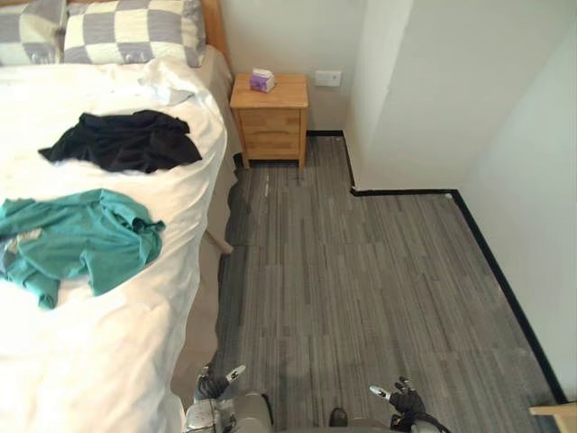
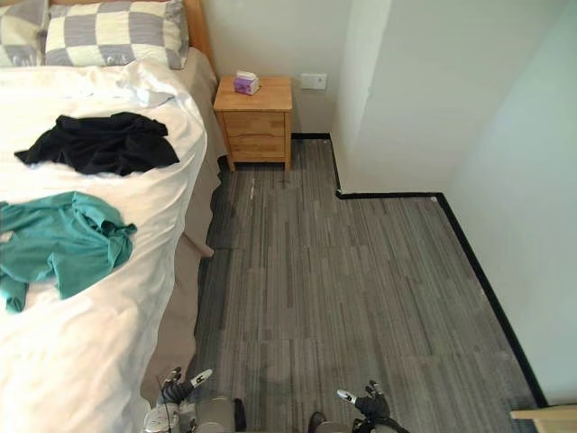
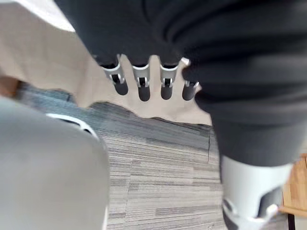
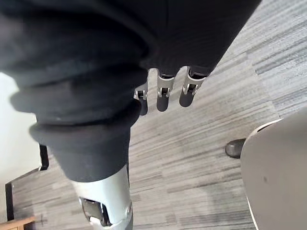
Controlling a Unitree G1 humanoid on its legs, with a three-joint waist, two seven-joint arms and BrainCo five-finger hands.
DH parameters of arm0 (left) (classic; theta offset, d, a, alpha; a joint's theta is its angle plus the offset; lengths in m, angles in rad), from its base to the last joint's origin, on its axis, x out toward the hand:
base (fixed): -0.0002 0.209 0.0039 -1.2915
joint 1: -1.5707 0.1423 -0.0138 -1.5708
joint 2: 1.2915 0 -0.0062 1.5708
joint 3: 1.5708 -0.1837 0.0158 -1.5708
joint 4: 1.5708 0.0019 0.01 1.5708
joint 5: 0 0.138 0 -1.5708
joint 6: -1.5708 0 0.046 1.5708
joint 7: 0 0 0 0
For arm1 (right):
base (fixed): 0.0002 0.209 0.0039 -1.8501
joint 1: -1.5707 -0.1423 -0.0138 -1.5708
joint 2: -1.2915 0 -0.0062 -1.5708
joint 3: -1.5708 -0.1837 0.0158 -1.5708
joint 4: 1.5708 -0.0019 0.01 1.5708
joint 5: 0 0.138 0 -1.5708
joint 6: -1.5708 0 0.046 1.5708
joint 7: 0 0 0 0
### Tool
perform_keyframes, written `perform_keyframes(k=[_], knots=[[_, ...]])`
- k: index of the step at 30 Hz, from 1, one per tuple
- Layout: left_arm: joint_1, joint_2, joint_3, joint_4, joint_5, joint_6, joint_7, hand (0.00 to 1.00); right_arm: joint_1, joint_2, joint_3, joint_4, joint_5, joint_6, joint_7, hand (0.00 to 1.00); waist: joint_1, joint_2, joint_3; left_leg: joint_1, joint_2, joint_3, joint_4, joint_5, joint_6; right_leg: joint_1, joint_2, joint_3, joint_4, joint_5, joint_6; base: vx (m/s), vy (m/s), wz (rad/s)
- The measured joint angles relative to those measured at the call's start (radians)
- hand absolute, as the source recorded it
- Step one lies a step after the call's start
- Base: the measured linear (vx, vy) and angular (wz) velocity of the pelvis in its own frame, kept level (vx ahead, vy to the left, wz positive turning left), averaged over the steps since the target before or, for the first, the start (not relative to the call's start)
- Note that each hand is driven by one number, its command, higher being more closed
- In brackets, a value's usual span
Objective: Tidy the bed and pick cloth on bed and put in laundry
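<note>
A black cloth [image 1: 122, 141] lies crumpled on the white bed [image 1: 108, 361], towards the pillows. Nearer to me a teal cloth [image 1: 77, 239] lies bunched on the duvet by the bed's right side. My left hand [image 1: 216, 383] hangs low beside the bed's near corner, over the floor. In the left wrist view its fingers [image 3: 144, 86] are straight and hold nothing. My right hand [image 1: 403, 397] hangs low on the other side, well away from the bed. Its fingers [image 4: 163, 96] are relaxed and empty, with grey floor past them.
Two checked pillows [image 1: 133, 32] lean at the headboard. A wooden nightstand [image 1: 270, 113] with a small tissue box [image 1: 262, 80] stands next to the bed's head. A white wall corner [image 1: 397, 99] juts into the grey floor [image 1: 361, 289]. A wooden edge [image 1: 554, 410] shows at lower right.
</note>
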Motion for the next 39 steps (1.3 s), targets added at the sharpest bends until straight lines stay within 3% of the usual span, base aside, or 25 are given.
perform_keyframes(k=[1, 2, 3, 5, 8, 10, 11, 13, 15, 16, 18, 20, 21, 22, 23, 25, 26, 27, 28, 31, 32, 34, 35, 37, 39], knots=[[0.000, 0.000, -0.015, 0.004, 0.003, 0.001, 0.000, 0.00, 0.001, -0.003, 0.000, 0.000, -0.001, 0.000, 0.000, 0.00, -0.003, 0.011, 0.000, 0.003, -0.008, -0.015, -0.177, 0.055, -0.006, 0.015, -0.010, -0.001, -0.011, -0.014, 0.022, 0.30, 0.221, -0.01], [-0.001, 0.004, -0.026, 0.006, 0.003, 0.000, 0.000, 0.00, 0.001, -0.007, 0.003, 0.003, -0.002, 0.003, -0.001, 0.00, -0.003, 0.011, 0.001, 0.014, -0.019, -0.012, -0.232, 0.165, 0.028, 0.032, -0.023, 0.002, -0.028, -0.029, 0.037, 0.33, 0.244, -0.01], [-0.004, 0.003, -0.029, 0.006, 0.005, -0.001, -0.001, 0.00, 0.001, -0.009, 0.006, 0.003, -0.002, 0.004, -0.001, 0.00, 0.000, 0.006, -0.001, 0.025, -0.035, -0.008, -0.236, 0.176, 0.046, 0.040, -0.035, 0.004, -0.038, -0.037, 0.037, 0.41, 0.244, -0.03], [-0.027, 0.013, -0.036, 0.008, 0.012, -0.002, -0.001, 0.00, -0.003, -0.002, 0.012, 0.004, -0.004, 0.004, 0.003, 0.00, 0.010, -0.011, 0.000, -0.013, -0.054, -0.003, -0.161, 0.127, 0.104, 0.013, -0.051, 0.006, 0.038, -0.050, 0.052, 0.47, 0.218, 0.04], [-0.027, 0.037, -0.033, 0.009, 0.014, 0.009, 0.000, 0.00, -0.002, 0.012, 0.007, 0.020, -0.028, 0.008, 0.012, 0.00, 0.012, -0.046, -0.007, 0.050, -0.085, 0.023, -0.156, 0.078, 0.137, -0.021, -0.085, 0.070, 0.190, -0.062, 0.073, 0.48, 0.213, -0.07], [-0.023, 0.040, -0.037, 0.017, 0.028, 0.017, 0.001, 0.00, -0.004, 0.012, 0.007, 0.014, -0.043, 0.007, 0.024, 0.00, 0.010, -0.049, -0.009, 0.107, -0.092, 0.034, -0.183, 0.048, 0.148, -0.097, -0.088, 0.123, 0.405, -0.056, 0.149, 0.38, 0.135, -0.27], [-0.022, 0.046, -0.047, 0.026, 0.038, 0.027, 0.001, 0.00, -0.006, 0.018, 0.008, -0.013, -0.043, 0.008, 0.025, 0.00, -0.016, -0.064, -0.009, 0.174, -0.105, 0.036, -0.215, 0.018, 0.152, -0.199, -0.088, 0.175, 0.668, 0.013, 0.232, 0.50, 0.135, -0.06], [-0.017, 0.058, -0.061, 0.033, 0.042, 0.038, 0.002, 0.00, -0.005, 0.024, 0.008, -0.031, -0.042, 0.008, 0.027, 0.00, -0.027, -0.068, -0.002, 0.271, -0.115, 0.029, -0.253, -0.008, 0.156, -0.281, -0.094, 0.161, 0.906, 0.032, 0.220, 0.49, 0.084, 0.04], [-0.023, 0.060, -0.088, 0.032, 0.041, 0.044, 0.004, 0.00, -0.005, 0.022, 0.009, -0.062, -0.040, 0.006, 0.032, 0.00, -0.048, -0.055, 0.007, 0.419, -0.097, -0.010, -0.323, -0.029, 0.157, -0.367, -0.095, 0.006, 1.064, -0.071, 0.082, 0.56, -0.016, 0.31], [-0.037, 0.058, -0.100, 0.032, 0.041, 0.046, 0.006, 0.00, -0.009, 0.019, 0.009, -0.081, -0.039, 0.003, 0.035, 0.00, -0.058, -0.039, 0.017, 0.470, -0.062, -0.035, -0.348, -0.034, 0.152, -0.408, -0.068, -0.078, 1.022, -0.123, 0.036, 0.52, -0.081, 0.48], [-0.057, 0.056, -0.107, 0.031, 0.040, 0.046, 0.008, 0.00, -0.018, 0.010, 0.012, -0.092, -0.035, -0.007, 0.035, 0.00, -0.078, -0.018, 0.029, 0.500, -0.014, -0.054, -0.346, -0.034, 0.151, -0.468, -0.023, -0.145, 0.868, -0.153, 0.002, 0.46, -0.131, 0.56], [-0.070, 0.053, -0.109, 0.026, 0.040, 0.042, 0.020, 0.00, -0.021, 0.002, 0.013, -0.108, -0.034, -0.019, 0.029, 0.00, -0.092, -0.011, 0.032, 0.518, 0.021, -0.092, -0.335, -0.031, 0.136, -0.521, 0.034, -0.147, 0.542, -0.096, -0.002, 0.62, -0.216, 0.63], [-0.076, 0.051, -0.109, 0.023, 0.040, 0.037, 0.022, 0.00, -0.017, 0.002, 0.013, -0.108, -0.034, -0.020, 0.021, 0.00, -0.098, -0.018, 0.030, 0.544, 0.033, -0.105, -0.332, -0.037, 0.069, -0.514, 0.064, -0.102, 0.276, 0.048, -0.025, 0.68, -0.282, 0.72], [-0.075, 0.054, -0.102, 0.025, 0.040, 0.037, 0.023, 0.00, -0.012, 0.002, 0.009, -0.110, -0.024, -0.020, 0.020, 0.00, -0.110, -0.026, 0.028, 0.571, 0.050, -0.137, -0.305, -0.072, 0.003, -0.481, 0.088, -0.048, 0.109, 0.318, -0.063, 0.67, -0.267, 0.45], [-0.087, 0.031, -0.091, 0.036, 0.040, 0.040, 0.026, 0.00, -0.044, -0.010, 0.007, -0.099, -0.023, -0.019, 0.019, 0.00, -0.099, 0.024, 0.033, 0.562, 0.089, -0.142, -0.282, -0.079, -0.006, -0.465, 0.122, -0.071, 0.106, 0.327, -0.069, 0.49, -0.182, 0.17], [-0.120, 0.022, -0.086, 0.035, 0.041, 0.021, 0.023, 0.00, -0.101, -0.001, -0.023, -0.063, -0.023, -0.015, 0.017, 0.00, -0.097, 0.016, 0.056, 0.542, 0.058, -0.200, -0.366, -0.030, -0.004, -0.523, 0.090, -0.053, 0.290, 0.179, -0.074, 0.38, -0.223, 0.12], [-0.107, 0.001, -0.064, 0.035, 0.040, 0.015, 0.027, 0.00, -0.088, 0.002, -0.025, -0.049, -0.017, -0.013, 0.020, 0.00, -0.097, 0.018, 0.056, 0.566, 0.060, -0.199, -0.331, 0.041, -0.024, -0.515, 0.088, -0.055, 0.406, 0.089, -0.071, 0.45, -0.298, 0.24], [-0.090, -0.001, -0.056, 0.035, 0.040, 0.011, 0.029, 0.00, -0.084, 0.006, -0.021, -0.052, -0.015, -0.012, 0.022, 0.00, -0.098, 0.016, 0.049, 0.565, 0.066, -0.205, -0.286, 0.056, -0.035, -0.502, 0.088, -0.056, 0.435, 0.046, -0.066, 0.44, -0.212, 0.14], [-0.061, -0.011, -0.028, 0.035, 0.040, 0.008, 0.028, 0.00, -0.073, -0.004, 0.001, -0.068, -0.025, -0.013, 0.024, 0.00, -0.101, 0.029, 0.044, 0.536, 0.080, -0.236, -0.157, 0.077, -0.034, -0.451, 0.093, -0.068, 0.437, -0.005, -0.066, 0.54, -0.213, 0.29], [-0.013, -0.047, 0.054, 0.019, 0.038, 0.008, 0.027, 0.00, -0.032, -0.016, 0.033, -0.103, -0.063, -0.009, 0.017, 0.00, -0.075, 0.050, 0.056, 0.312, 0.148, -0.249, 0.323, 0.335, -0.043, -0.284, 0.141, -0.111, 0.316, -0.056, -0.086, 0.42, -0.140, 0.24], [-0.011, -0.035, 0.054, 0.025, 0.039, 0.008, 0.027, 0.00, -0.020, -0.019, 0.052, -0.109, -0.083, -0.010, 0.010, 0.00, -0.063, 0.055, 0.057, 0.219, 0.181, -0.220, 0.492, 0.272, -0.036, -0.205, 0.157, -0.115, 0.257, -0.065, -0.105, 0.45, -0.109, 0.18], [-0.006, -0.029, 0.058, 0.015, 0.027, 0.007, 0.026, 0.00, -0.008, -0.015, 0.068, -0.108, -0.097, -0.010, -0.003, 0.00, -0.047, 0.036, 0.064, 0.119, 0.195, -0.148, 0.578, 0.179, -0.029, -0.096, 0.157, -0.132, 0.180, -0.077, -0.112, 0.46, -0.112, 0.25], [-0.007, -0.028, 0.054, -0.003, 0.025, 0.001, 0.027, 0.00, 0.001, -0.016, 0.072, -0.101, -0.118, -0.011, -0.005, 0.00, -0.034, 0.032, 0.065, 0.070, 0.191, -0.089, 0.557, 0.103, -0.016, -0.027, 0.149, -0.150, 0.136, -0.074, -0.096, 0.44, -0.087, 0.30], [-0.012, -0.021, 0.050, -0.013, 0.020, -0.006, 0.026, 0.00, -0.003, -0.017, 0.075, -0.076, -0.125, -0.009, -0.005, 0.00, -0.018, 0.027, 0.066, 0.017, 0.161, -0.011, 0.460, 0.036, -0.010, 0.046, 0.132, -0.170, 0.086, -0.081, -0.083, 0.49, -0.017, 0.36], [-0.018, -0.017, 0.027, -0.017, 0.019, -0.012, 0.027, 0.00, -0.007, -0.018, 0.094, -0.061, -0.150, 0.000, -0.003, 0.00, -0.010, 0.015, 0.061, -0.013, 0.089, 0.144, 0.175, 0.035, 0.001, 0.120, 0.098, -0.220, 0.034, -0.108, -0.040, 0.50, 0.043, 0.55]])
